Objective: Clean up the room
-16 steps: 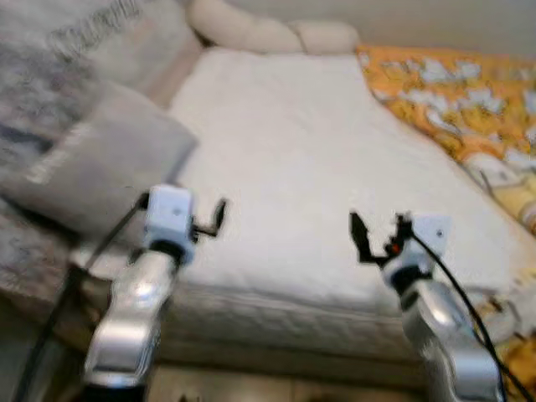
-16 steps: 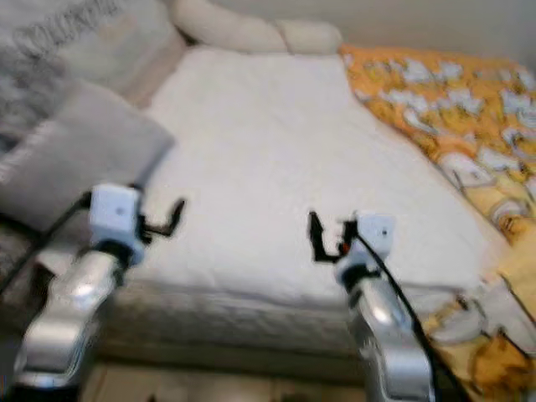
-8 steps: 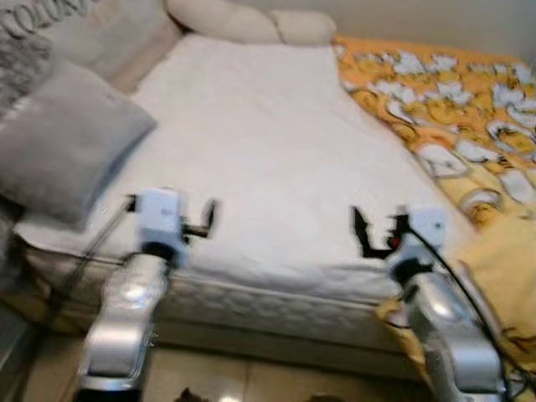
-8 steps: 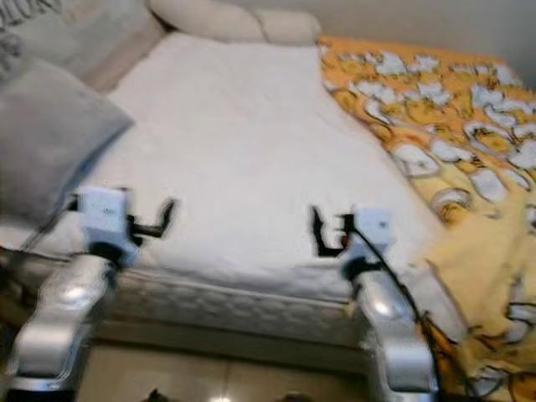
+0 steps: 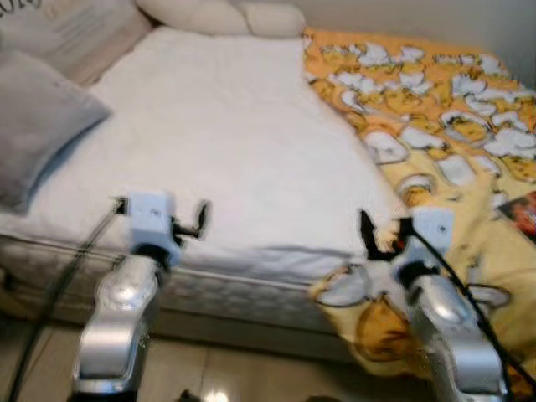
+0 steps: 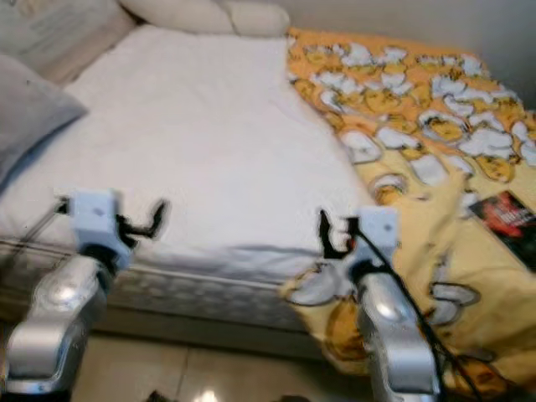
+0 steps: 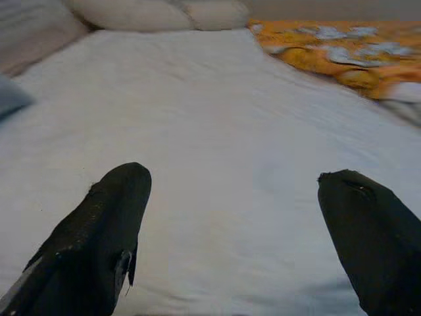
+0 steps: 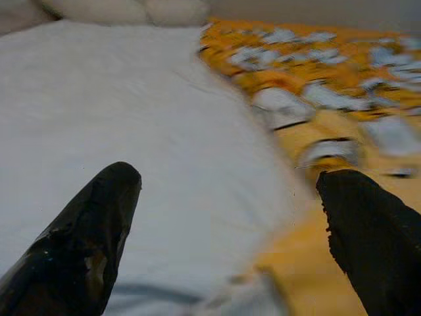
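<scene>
Near: right hand [image 5: 378, 237], fingers spread wide, empty, hovering at foot of bed [image 5: 218, 151], just above drooping corner of yellow duck blanket [image 5: 435, 151]. Left hand [image 5: 191, 224] likewise spread, empty, over bare white mattress edge. Farther: blanket running lengthwise along bed's right side, nearer right hand. Far: grey pillow [image 5: 33, 126], cream pillows [image 5: 222, 17].
</scene>
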Robot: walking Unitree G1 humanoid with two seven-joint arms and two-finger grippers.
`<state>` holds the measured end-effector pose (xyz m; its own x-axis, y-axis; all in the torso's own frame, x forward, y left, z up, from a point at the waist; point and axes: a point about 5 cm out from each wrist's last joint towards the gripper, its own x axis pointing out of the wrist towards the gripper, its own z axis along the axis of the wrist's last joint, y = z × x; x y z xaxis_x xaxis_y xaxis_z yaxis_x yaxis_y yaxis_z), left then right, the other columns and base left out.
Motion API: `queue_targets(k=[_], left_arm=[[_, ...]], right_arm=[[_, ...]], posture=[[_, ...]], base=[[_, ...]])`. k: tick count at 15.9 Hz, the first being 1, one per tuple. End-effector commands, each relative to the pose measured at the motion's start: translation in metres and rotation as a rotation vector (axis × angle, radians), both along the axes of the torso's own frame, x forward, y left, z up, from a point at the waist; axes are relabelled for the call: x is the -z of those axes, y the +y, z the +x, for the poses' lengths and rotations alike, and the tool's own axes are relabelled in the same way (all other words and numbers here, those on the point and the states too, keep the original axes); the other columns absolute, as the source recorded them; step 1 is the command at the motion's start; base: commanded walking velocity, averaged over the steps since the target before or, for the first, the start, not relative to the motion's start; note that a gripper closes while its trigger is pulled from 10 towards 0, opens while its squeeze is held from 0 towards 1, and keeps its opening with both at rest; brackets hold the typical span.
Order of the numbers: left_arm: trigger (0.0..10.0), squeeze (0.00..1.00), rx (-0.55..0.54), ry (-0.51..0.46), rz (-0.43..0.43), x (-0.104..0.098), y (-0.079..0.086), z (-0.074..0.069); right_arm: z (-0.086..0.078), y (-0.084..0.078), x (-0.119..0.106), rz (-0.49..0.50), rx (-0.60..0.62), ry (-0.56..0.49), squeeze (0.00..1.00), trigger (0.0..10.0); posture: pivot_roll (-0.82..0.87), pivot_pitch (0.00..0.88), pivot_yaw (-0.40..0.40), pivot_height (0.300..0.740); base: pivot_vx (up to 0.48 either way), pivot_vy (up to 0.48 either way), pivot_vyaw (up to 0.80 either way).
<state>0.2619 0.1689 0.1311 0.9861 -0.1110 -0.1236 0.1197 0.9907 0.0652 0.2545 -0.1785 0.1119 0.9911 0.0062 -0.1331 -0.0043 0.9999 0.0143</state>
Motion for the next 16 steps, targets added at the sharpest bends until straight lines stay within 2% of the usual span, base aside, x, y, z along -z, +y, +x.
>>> queue_targets(k=[1,6,8,11,16], left_arm=[[10.0,1.00,-0.018,0.002,0.029,-0.001,0.010,-0.003],[10.0,1.00,-0.044,0.044,0.069,0.006,0.029,-0.025],[10.0,1.00,-0.044,0.051,0.081,0.007,0.031,-0.029],[10.0,1.00,-0.026,0.039,0.093,0.004,0.029,-0.024],[10.0,1.00,0.003,0.025,0.098,0.002,0.023,-0.018]], right_arm=[[0.002,0.004,-0.005,0.009,-0.022,-0.027,1.00,10.0],[0.004,0.002,-0.003,0.010,-0.063,-0.020,1.00,10.0],[0.002,0.000,0.001,0.011,-0.067,-0.015,1.00,10.0],[0.002,-0.001,0.002,-0.001,-0.060,-0.017,1.00,10.0],[0.001,-0.005,0.002,0.001,-0.038,-0.024,1.00,10.0]], posture=[[-0.13,0.033,-0.031,0.740],[-0.12,0.029,-0.039,0.740],[-0.12,0.028,-0.031,0.740],[-0.12,0.028,-0.020,0.740],[-0.13,0.032,-0.006,0.740]], base=[[0.000,-0.428,0.00],[0.000,-0.375,0.00],[0.000,-0.352,0.00],[0.000,-0.351,0.17],[0.000,-0.377,0.80]])
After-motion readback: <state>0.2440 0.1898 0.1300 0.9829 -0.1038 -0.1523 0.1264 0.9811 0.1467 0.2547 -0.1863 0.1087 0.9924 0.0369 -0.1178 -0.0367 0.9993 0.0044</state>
